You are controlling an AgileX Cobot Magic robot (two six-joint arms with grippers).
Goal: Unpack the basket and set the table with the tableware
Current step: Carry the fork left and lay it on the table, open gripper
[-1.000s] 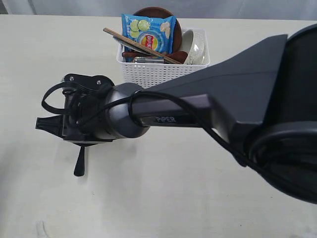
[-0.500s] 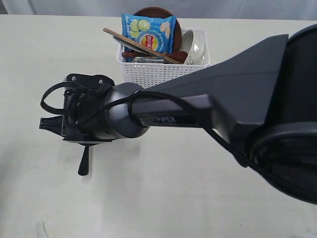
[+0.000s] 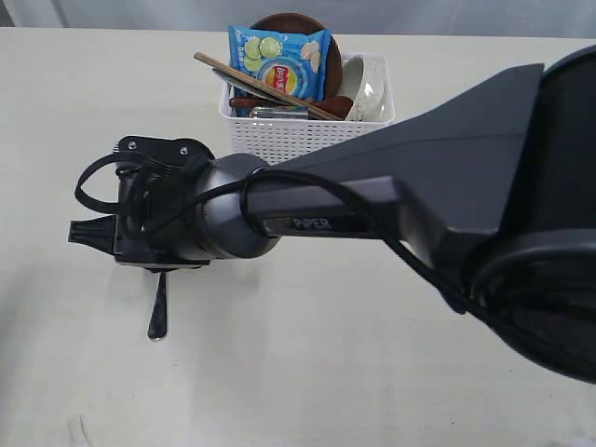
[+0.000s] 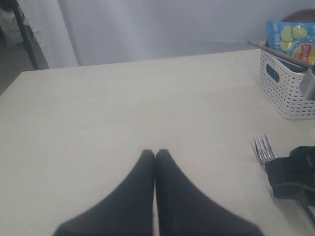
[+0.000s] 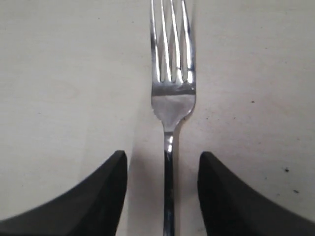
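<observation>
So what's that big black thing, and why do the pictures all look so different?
The big black thing is a robot arm; there are two. One picture comes from a camera looking over the cream-white table. The other two come from small cameras on the arms' wrists, so you see each arm's black pincers up close. The left gripper is shut and holds nothing. The right gripper is open, with a shiny steel fork lying flat on the table between its jaws, not held. Also on the table stands a white plastic basket with a blue chip bag, an off-white bowl and wooden chopsticks.
</observation>
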